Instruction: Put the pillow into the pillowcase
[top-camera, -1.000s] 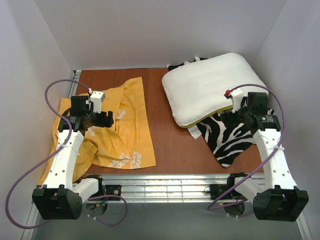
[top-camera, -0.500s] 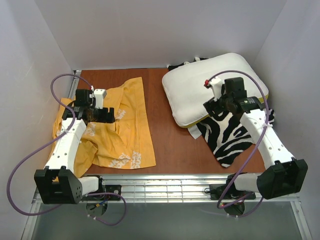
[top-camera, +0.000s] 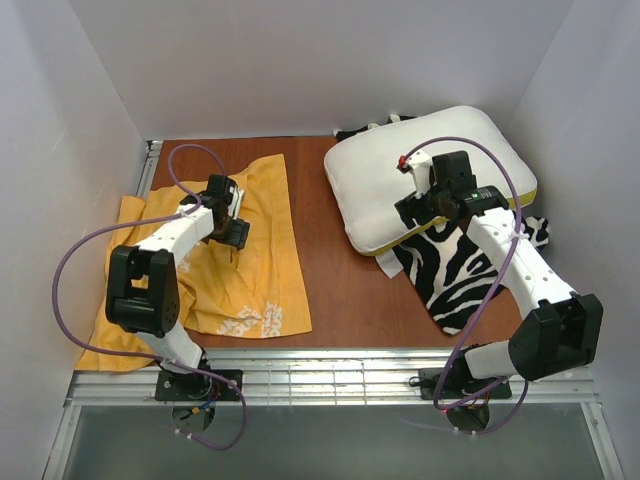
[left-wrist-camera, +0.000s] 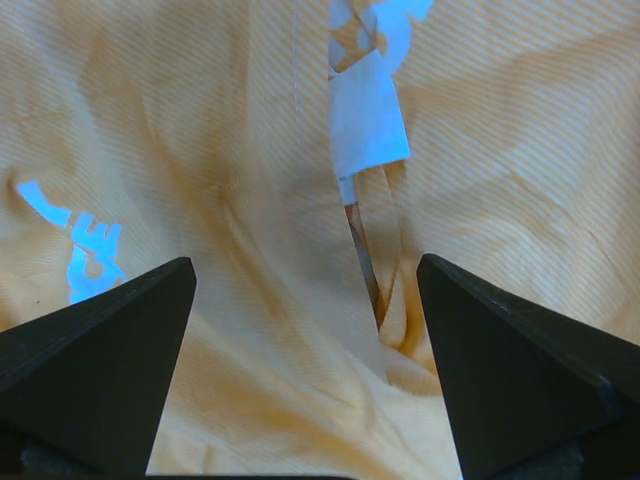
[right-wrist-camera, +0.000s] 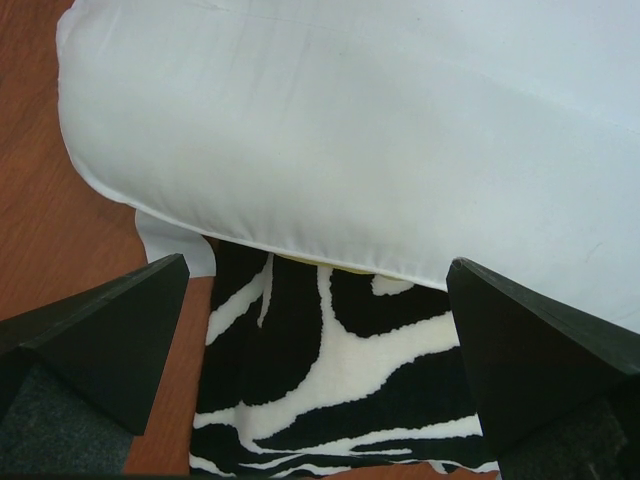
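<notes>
1. Brown desk (top-camera: 325, 300) between white walls; pillowcase (top-camera: 262, 275) lies rumpled on the left half, pillow (top-camera: 400, 180) at far right, well apart from it.
2. Pillow's near edge rests on a zebra cloth (top-camera: 455, 290).
3. Left pincer (left-wrist-camera: 305, 265) is wide with nothing between the jaws, low over pillowcase folds, beside a narrow gap where the desk shows through.
4. Right pincer (right-wrist-camera: 318, 265) is wide and empty, over the pillow's near edge seam, with zebra cloth below it.
5. Judged: pillow is light, puffy and squashes under a grip. Best hold is the near edge seam or a corner; jaws would likely slide off the domed top.
6. Judged: pillowcase is thin and limp and bunches easily. Pinch one layer at the opening hem, or both layers clamp shut.
7. Cannot tell for sure where the opening is; the gap under the left pincer may be it.
</notes>
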